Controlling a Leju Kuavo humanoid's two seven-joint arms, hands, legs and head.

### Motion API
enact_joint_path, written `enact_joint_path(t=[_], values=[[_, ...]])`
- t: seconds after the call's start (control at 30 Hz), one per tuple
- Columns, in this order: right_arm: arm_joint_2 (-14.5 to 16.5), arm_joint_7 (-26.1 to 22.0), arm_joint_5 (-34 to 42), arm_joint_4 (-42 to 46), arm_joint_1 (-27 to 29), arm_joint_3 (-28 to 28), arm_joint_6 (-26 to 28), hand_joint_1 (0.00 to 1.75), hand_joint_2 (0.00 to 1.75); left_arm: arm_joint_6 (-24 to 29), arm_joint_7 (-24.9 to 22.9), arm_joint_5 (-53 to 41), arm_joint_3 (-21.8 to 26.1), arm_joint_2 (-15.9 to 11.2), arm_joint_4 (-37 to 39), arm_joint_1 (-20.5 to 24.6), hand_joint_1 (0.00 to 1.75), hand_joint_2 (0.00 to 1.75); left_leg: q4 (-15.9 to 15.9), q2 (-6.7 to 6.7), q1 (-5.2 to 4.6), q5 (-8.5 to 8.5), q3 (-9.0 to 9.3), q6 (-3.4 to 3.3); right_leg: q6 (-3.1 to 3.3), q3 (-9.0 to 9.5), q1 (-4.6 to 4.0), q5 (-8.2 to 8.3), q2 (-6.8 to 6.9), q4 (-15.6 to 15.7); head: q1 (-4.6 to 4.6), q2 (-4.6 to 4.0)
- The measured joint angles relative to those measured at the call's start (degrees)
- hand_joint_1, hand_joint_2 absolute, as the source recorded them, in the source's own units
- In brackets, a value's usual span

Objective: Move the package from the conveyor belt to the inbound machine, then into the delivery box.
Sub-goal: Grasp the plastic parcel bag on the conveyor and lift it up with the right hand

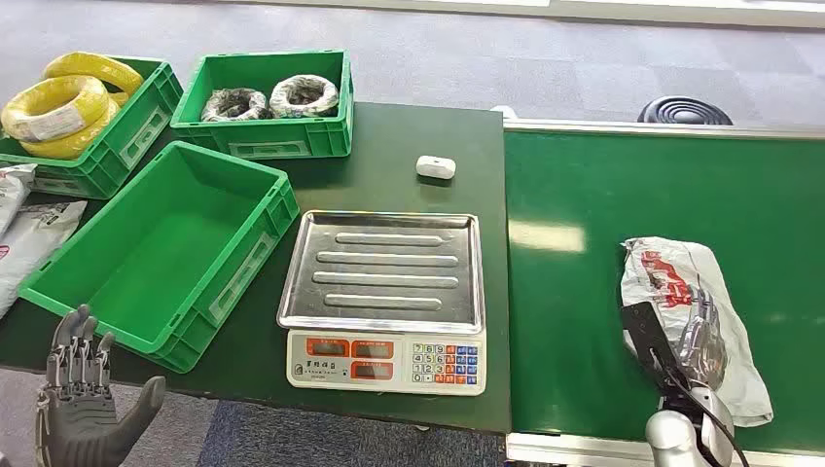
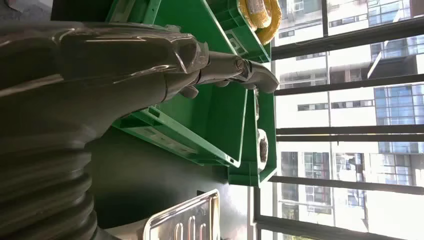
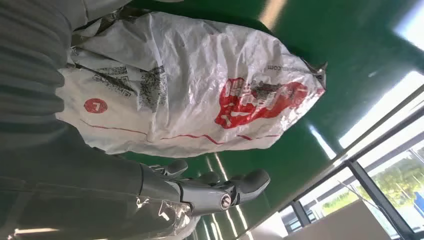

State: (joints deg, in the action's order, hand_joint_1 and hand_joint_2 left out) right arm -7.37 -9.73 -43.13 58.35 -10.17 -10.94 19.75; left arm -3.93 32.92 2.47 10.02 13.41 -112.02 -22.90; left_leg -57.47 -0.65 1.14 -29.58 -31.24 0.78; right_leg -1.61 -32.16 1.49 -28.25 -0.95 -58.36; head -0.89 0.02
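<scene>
The white plastic package (image 1: 693,311) with red print lies on the green conveyor belt (image 1: 584,321) at the lower right of the head view. My right hand (image 1: 699,342) rests over it, but I cannot tell whether the fingers grip it. My left hand (image 1: 83,409) hangs open at lower left, fingers spread, before the empty green crate (image 1: 156,248). The weighing scale (image 1: 384,292) sits mid-bench.

package (image 1: 681,282): white, red print | conveyor belt (image 1: 603,321): green
</scene>
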Motion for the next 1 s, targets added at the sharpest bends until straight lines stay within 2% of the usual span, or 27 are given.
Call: enact_joint_path(t=[0.1, 0.23, 0.3, 0.43, 0.6, 0.73, 0.9, 0.93, 1.0], values=[[-0.4, 1.4, -1.0, -1.7, -0.7, -0.2, 0.0, 0.00, 1.75, 0.4, 0.0, 0.1, -0.3, -0.2, 0.0, 0.0, 0.00, 1.75, 0.0, 0.00, 0.02, 0.00, -0.03, 0.00, 0.02, -0.02, -0.02, -0.02, 0.00, 0.0, 0.01, 0.00], [-2.5, 10.9, -5.8, -8.3, -3.9, -0.4, -2.4, 0.00, 1.75, 2.7, 0.0, 1.3, -1.5, -1.4, 0.1, 0.0, 0.00, 1.75, 0.0, 0.01, 0.00, 0.00, -0.03, 0.00, 0.02, -0.02, 0.00, -0.02, 0.00, 0.0, 0.03, 0.00], [-4.1, 14.1, -7.0, -13.6, -6.3, -0.6, -4.7, 0.04, 1.75, 4.3, 0.2, 2.0, -2.4, -2.2, 0.3, 0.1, 0.00, 1.75, 0.0, 0.01, -0.02, 0.00, -0.03, 0.00, 0.01, 0.01, 0.02, -0.01, 0.00, 0.0, 0.04, 0.00], [-5.8, 18.0, -8.9, -22.1, -10.8, -0.6, -8.6, 1.72, 1.75, 6.9, 0.4, 2.7, -4.4, -3.7, 0.9, 0.2, 0.00, 1.75, 0.0, 0.04, -0.02, -0.01, 0.15, 0.00, -0.01, 0.13, 0.03, 0.00, -0.03, 0.0, 0.02, 0.00], [-6.2, 22.8, -12.2, -27.0, -15.0, -0.3, -10.9, 1.75, 1.75, 8.4, 0.3, 2.8, -6.3, -4.6, 1.0, 0.3, 0.00, 1.75, 0.0, 0.01, -0.02, -0.02, 0.37, -0.02, -0.02, 0.31, 0.01, -0.04, 0.01, 0.0, 0.03, 0.00], [-7.3, 23.5, -13.4, -29.5, -17.3, 0.0, -12.6, 1.75, 1.75, 8.6, 0.1, 3.3, -7.2, -5.7, 1.4, 0.1, 0.00, 1.75, 0.0, -0.02, -0.03, -0.01, 0.39, -0.03, -0.03, 0.39, 0.03, -0.01, 0.05, 0.0, 0.03, 0.00], [-9.3, 19.6, -11.5, -31.4, -18.6, -0.1, -12.3, 1.75, 1.75, 9.0, 0.8, 5.3, -8.8, -7.9, 2.4, -0.5, 0.00, 1.75, 0.0, -0.05, -0.02, 0.00, 0.31, -0.03, -0.03, 0.37, 0.02, -0.01, 0.07, 0.0, 0.02, 0.00], [-9.4, 17.2, -9.7, -31.6, -18.6, -0.4, -11.9, 1.75, 1.75, 9.3, 1.0, 5.5, -9.1, -8.3, 2.5, -0.7, 0.00, 1.75, 0.0, -0.06, -0.01, -0.01, 0.27, -0.03, -0.03, 0.34, 0.01, -0.01, 0.08, 0.0, 0.02, 0.00], [-9.5, 8.3, -3.6, -31.2, -18.2, -1.5, -9.7, 1.75, 1.75, 10.3, 1.5, 6.3, -9.8, -9.2, 2.6, -1.1, 0.00, 1.75, 0.0, -0.06, -0.01, -0.01, 0.17, -0.03, -0.02, 0.26, 0.00, -0.01, 0.07, 0.0, 0.02, 0.00]])
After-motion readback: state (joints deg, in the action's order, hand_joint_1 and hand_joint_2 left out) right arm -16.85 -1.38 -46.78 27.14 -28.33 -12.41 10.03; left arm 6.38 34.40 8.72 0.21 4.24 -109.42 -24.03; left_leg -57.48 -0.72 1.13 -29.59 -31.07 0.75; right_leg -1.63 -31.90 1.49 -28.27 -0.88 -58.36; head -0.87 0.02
